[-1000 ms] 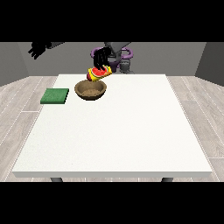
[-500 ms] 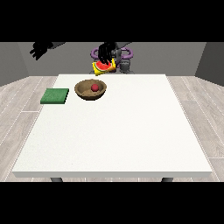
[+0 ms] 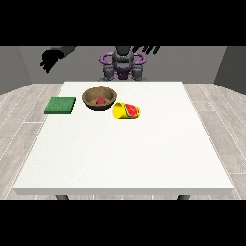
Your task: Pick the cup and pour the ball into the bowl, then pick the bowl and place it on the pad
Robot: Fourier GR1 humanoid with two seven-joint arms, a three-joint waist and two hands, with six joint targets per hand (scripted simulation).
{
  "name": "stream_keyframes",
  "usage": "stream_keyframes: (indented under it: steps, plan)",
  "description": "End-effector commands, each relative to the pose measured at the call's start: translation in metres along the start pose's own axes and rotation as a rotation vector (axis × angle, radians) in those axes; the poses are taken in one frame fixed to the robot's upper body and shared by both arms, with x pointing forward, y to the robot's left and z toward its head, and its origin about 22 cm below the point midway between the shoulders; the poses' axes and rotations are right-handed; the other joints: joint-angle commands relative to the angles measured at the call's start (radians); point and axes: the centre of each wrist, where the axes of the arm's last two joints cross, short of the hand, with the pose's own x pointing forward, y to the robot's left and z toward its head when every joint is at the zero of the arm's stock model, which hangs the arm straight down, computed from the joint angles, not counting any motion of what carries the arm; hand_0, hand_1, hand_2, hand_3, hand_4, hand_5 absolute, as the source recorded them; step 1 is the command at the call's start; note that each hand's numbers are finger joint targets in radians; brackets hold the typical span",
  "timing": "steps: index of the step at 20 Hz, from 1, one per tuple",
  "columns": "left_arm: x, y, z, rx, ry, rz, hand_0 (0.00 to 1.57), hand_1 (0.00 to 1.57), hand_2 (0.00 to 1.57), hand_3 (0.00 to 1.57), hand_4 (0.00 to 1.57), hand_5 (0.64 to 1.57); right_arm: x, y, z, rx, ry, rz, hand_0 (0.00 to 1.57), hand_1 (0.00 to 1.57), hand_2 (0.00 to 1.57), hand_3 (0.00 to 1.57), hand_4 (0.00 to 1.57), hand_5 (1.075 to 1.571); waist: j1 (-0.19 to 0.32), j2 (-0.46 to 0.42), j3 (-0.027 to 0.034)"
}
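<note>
At the far left the hand at the view's left [image 3: 50,61] hangs in the air, well above and behind the table [image 3: 120,158], its fingers drooping, relaxed and apart, holding nothing. It is nearest the bowl's side, so it seems placed to make the next pick. Below it, on the table's left edge, lies the green pad [image 3: 60,105], flat and bare, waiting for the bowl. Just right of the pad, apart from it, stands the brown bowl [image 3: 99,98], upright, with the red ball [image 3: 100,101] resting inside: the pour looks done. Close beside the bowl on its right lies the yellow cup [image 3: 126,110], tipped on its side with its red-lined mouth turned towards the view's right; it touches no hand, and I judge it was let go there as no longer needed. Above, the hand at the view's right [image 3: 145,49] is raised near the robot's head, fingers straight and spread, empty. What is left is to lift the bowl onto the pad.
</note>
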Motion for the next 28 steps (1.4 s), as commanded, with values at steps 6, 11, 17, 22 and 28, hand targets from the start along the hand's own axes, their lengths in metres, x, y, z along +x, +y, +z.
stream_keyframes:
  steps: [6, 11, 17, 22, 28]
  plan:
    - [-0.064, 0.105, -0.017, -0.027, -0.021, 0.738, 0.00, 0.00, 0.00, 0.00, 1.05, 1.566, -0.040, 0.023, 0.013, -0.097, 0.050, -0.044, 0.00, 0.00, 0.00, 0.00, 0.75, 1.563, 0.116, 0.045, 0.0066]
    - [-0.107, 0.157, -0.016, -0.060, -0.097, 0.845, 0.00, 0.00, 0.00, 0.00, 1.05, 1.561, -0.060, 0.038, 0.014, -0.123, -0.023, -0.095, 0.00, 0.00, 0.00, 0.00, 0.74, 1.567, 0.165, 0.163, 0.0112]
    - [-0.142, 0.204, -0.009, -0.039, -0.040, 0.841, 0.00, 0.00, 0.00, 0.00, 1.02, 1.560, -0.080, 0.084, 0.002, -0.047, 0.007, -0.104, 0.00, 0.00, 0.00, 0.00, 0.70, 1.565, 0.089, 0.180, 0.0121]
    - [-0.178, 0.222, 0.015, -0.009, -0.027, 0.829, 0.00, 0.00, 0.00, 0.00, 1.00, 1.542, -0.094, 0.083, 0.002, -0.039, 0.029, -0.095, 0.00, 0.00, 0.00, 0.00, 0.58, 1.558, 0.058, 0.168, 0.0121]
    - [-0.154, 0.242, 0.015, -0.015, -0.142, 0.839, 0.00, 0.00, 0.00, 0.00, 1.01, 1.536, -0.100, 0.070, -0.016, -0.085, -0.049, -0.121, 0.00, 0.00, 0.00, 0.00, 0.52, 1.554, 0.127, 0.279, 0.0130]
